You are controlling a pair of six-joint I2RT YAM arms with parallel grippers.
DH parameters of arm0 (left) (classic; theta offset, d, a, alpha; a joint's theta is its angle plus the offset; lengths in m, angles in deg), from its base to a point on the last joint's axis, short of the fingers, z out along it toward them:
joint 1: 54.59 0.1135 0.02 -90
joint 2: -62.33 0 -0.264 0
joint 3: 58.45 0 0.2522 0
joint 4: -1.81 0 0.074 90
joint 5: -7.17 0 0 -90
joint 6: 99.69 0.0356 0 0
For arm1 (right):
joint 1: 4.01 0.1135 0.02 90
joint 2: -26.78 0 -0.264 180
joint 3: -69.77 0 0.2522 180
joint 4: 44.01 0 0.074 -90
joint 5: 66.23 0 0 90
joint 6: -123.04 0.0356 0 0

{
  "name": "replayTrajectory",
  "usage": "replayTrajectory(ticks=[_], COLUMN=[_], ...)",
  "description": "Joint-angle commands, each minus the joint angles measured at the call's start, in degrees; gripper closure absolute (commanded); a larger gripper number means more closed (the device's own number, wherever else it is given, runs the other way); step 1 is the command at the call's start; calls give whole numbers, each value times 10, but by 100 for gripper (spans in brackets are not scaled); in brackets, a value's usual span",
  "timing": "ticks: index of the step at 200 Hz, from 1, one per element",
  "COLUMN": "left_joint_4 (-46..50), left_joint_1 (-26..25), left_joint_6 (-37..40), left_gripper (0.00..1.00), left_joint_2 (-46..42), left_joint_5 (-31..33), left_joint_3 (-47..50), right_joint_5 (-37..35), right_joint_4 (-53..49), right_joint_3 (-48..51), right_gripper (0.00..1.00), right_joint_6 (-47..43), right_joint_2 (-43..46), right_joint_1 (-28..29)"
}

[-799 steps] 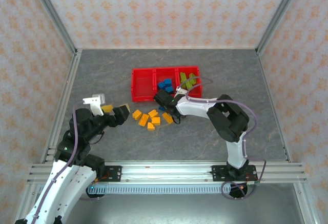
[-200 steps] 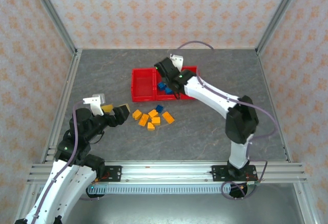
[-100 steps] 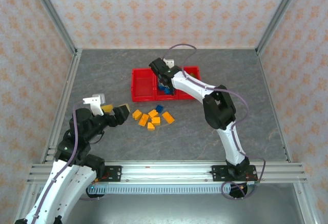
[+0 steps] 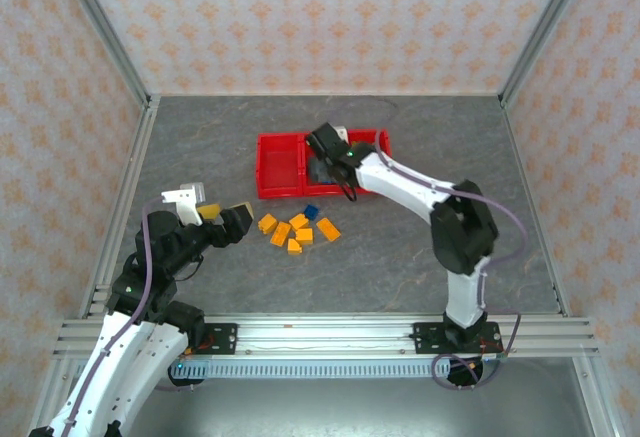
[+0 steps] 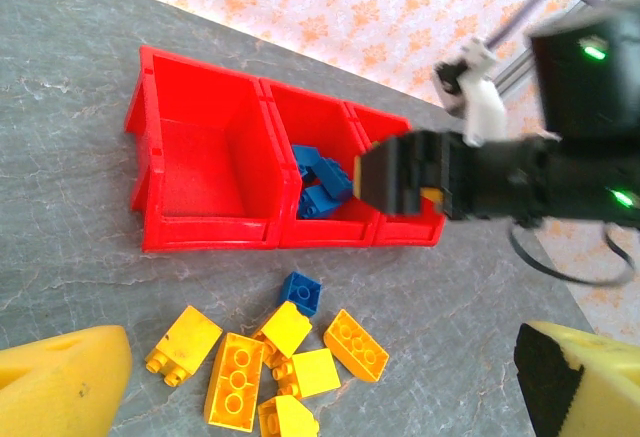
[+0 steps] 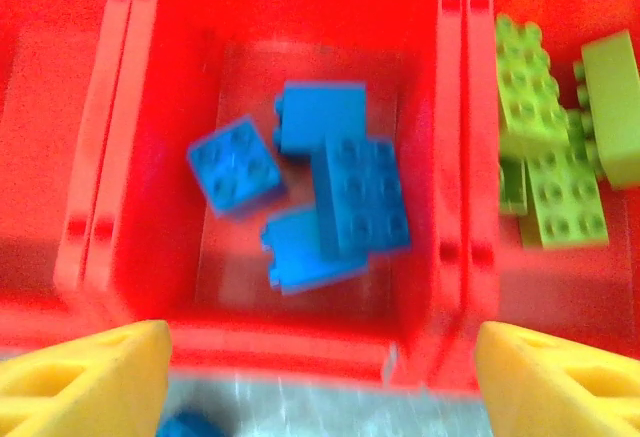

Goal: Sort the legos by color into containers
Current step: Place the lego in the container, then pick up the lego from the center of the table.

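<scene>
The right arm (image 4: 410, 185) is reaching across the bins (image 4: 279, 169), covering the middle one from above, and in the left wrist view its dark wrist is blocking the front of the right-hand bin. The right gripper (image 6: 320, 382) is hanging over the middle bin with its yellow fingers spread wide and nothing between them. The left gripper (image 5: 320, 387) is also standing open and empty, well apart from the bins, facing the loose pile. Four blue bricks (image 6: 330, 197) are lying jumbled in the middle bin, and lime green bricks (image 6: 550, 157) are lying in the right one. Six yellow bricks (image 4: 296, 232) are lying clustered on the table (image 4: 200, 147) just in front of the bins, with one loose blue brick (image 5: 299, 290) at their far edge. The table is showing a grey marbled surface, and walls (image 4: 320, 17) with an orange floral pattern are enclosing it.
</scene>
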Motion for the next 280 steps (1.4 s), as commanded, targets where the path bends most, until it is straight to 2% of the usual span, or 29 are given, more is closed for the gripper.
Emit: replayTrajectory(ticks=[1,29,62,107,159,220,248,280], left_joint_4=[-17,-15,-14,-12,-12,-13,-14,-15], left_joint_1=[7,10,10,10,10,10,11,11], left_joint_6=[3,3,3,2,1,2,2,2], left_gripper=[1,1,1,1,1,1,1,1], left_joint_2=[6,10,11,10,10,9,7,6], left_joint_5=[8,11,14,18,19,16,15,13], left_joint_3=[5,5,4,3,3,4,5,4], right_joint_5=[26,52,50,63,81,95,86,92], right_joint_4=[66,79,82,77,69,72,65,66], right_joint_3=[102,198,252,242,226,212,200,190], right_gripper=[21,20,20,20,29,32,39,61], right_joint_6=[-50,-66,-61,-79,-90,-74,-68,-60], right_joint_2=[92,151,151,104,53,16,-4,-7], right_joint_1=[14,26,52,63,63,64,65,64])
